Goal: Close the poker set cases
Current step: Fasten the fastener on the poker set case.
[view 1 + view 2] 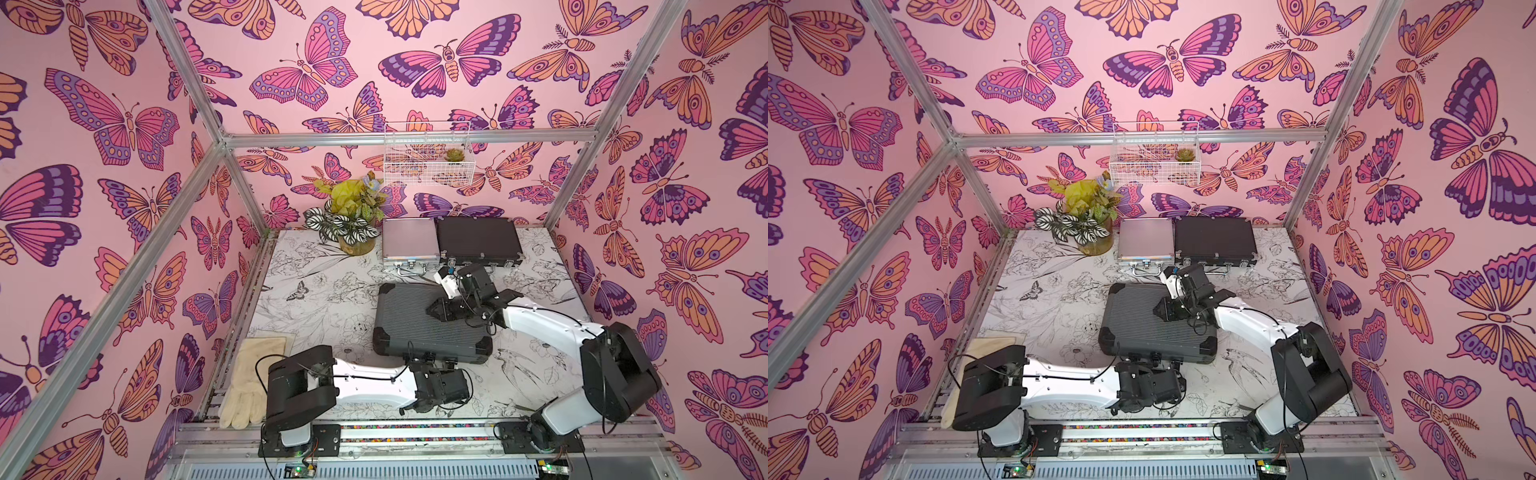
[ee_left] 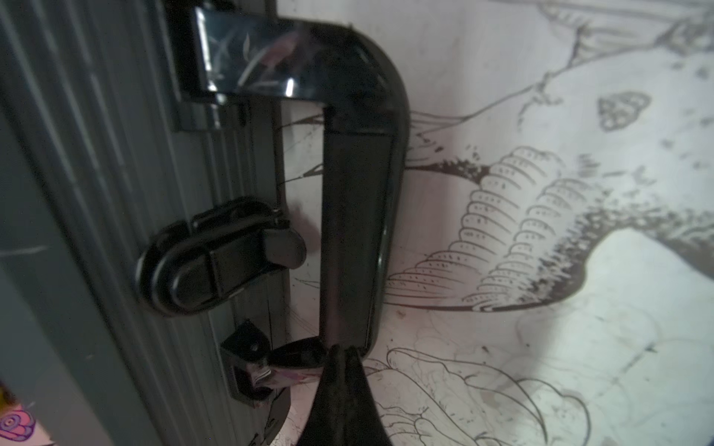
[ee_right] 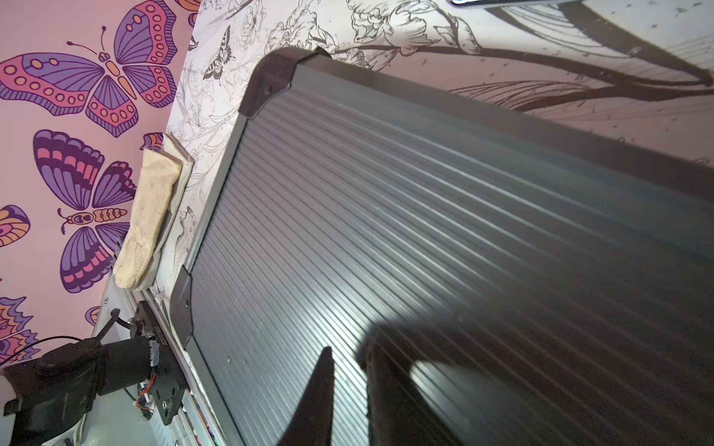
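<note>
Ribbed dark-grey case (image 1: 415, 320): lies in the middle of the surface (image 1: 324, 299), lid down on its base and handle side toward the robot. No foam or chips show in either top view.
Silver aluminium case (image 1: 409, 245): at the back, lid down, handle toward the robot.
Flat black case (image 1: 478, 241): just beside the silver one, also lying shut.
Right end effector (image 3: 349, 351): on or just above the grey lid, toward its far right part. Its fingers are slightly parted with nothing between them. It is probably there to hold the lid flat so the front edges meet.
Left end effector (image 2: 342, 353): at the grey case's front wall, fingers pressed together into a single point. The tip is at one end of the handle (image 2: 355, 231), near the latch (image 2: 220, 258). A closed tip suits nudging a small clasp rather than gripping.
Latch: a black oval clasp. I cannot tell whether it is snapped home.
Step in hand: probably fastening the grey case, the last one needing attention.
Bystanders: a glove (image 1: 249, 374) at the front left and a potted plant (image 1: 353, 220) at the back left, both well apart from the work.
</note>
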### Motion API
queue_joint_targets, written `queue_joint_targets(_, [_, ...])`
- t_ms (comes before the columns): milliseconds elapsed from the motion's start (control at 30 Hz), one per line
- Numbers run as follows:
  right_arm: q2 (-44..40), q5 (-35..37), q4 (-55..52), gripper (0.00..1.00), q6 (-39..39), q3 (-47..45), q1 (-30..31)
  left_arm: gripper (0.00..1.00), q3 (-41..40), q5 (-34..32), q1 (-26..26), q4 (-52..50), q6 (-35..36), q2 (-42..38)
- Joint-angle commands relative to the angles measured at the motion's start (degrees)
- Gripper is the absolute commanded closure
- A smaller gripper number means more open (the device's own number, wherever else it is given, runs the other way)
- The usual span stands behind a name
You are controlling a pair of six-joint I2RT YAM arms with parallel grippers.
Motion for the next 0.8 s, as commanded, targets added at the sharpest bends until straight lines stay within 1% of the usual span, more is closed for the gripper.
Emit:
queue_joint_targets(0, [4.1,6.44,-10.38,0.8,-0.71,-3.69,-1.35,1.0,-0.9,0.35,1.06,4.07,7.32,-1.78])
queue_joint_targets(167, [4.24,6.7,-11.16,0.8,-0.99,-2.95,-1.35,1.0,-1.07,1.24,2.17,5.93,10.26,0.26])
queue_joint_targets(267, [4.15,6.8,-11.38,0.8,-1.05,-2.68,-1.35,1.0,-1.6,4.06,3.48,8.64,10.6,0.09])
queue_joint_targets(767, [5.63,6.78,-11.92,0.8,-1.02,-0.87,-1.35,1.0,-3.2,6.3,6.46,12.6,13.26,2.83])
